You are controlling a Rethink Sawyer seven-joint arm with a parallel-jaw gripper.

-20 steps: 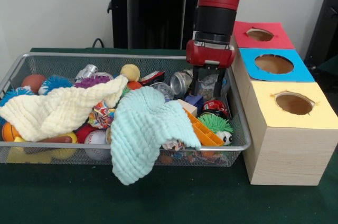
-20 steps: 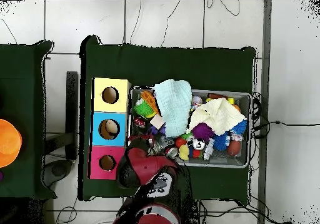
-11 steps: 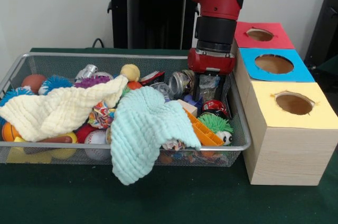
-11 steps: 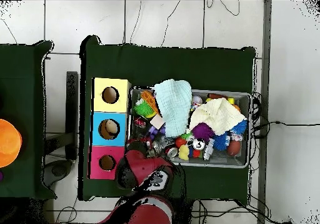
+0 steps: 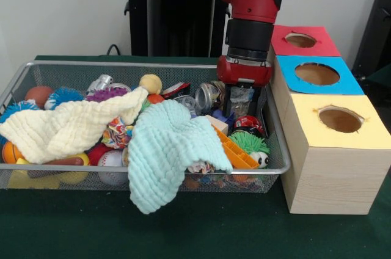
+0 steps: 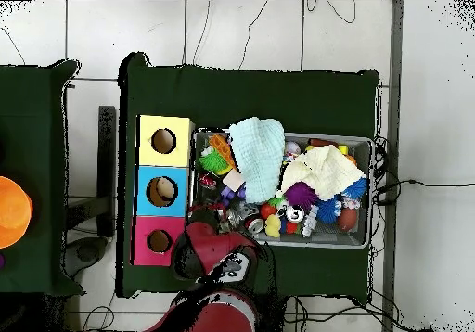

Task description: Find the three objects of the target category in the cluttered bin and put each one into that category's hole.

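Inspecting the bin (image 5: 276,167), we find the pincer (image 5: 242,101) lowered at its 2 o'clock corner around a clear bag (image 5: 241,96); grip still open. Search step; next needs the pincer to close on the bag.

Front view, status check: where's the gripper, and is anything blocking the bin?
Gripper down in the bin's end by the boxes, open. Crinkly clear item at it. Mint cloth and cream cloth cover much clutter.

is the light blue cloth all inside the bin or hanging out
Hanging out: the light blue cloth drapes over the bin's front rim onto the outside.
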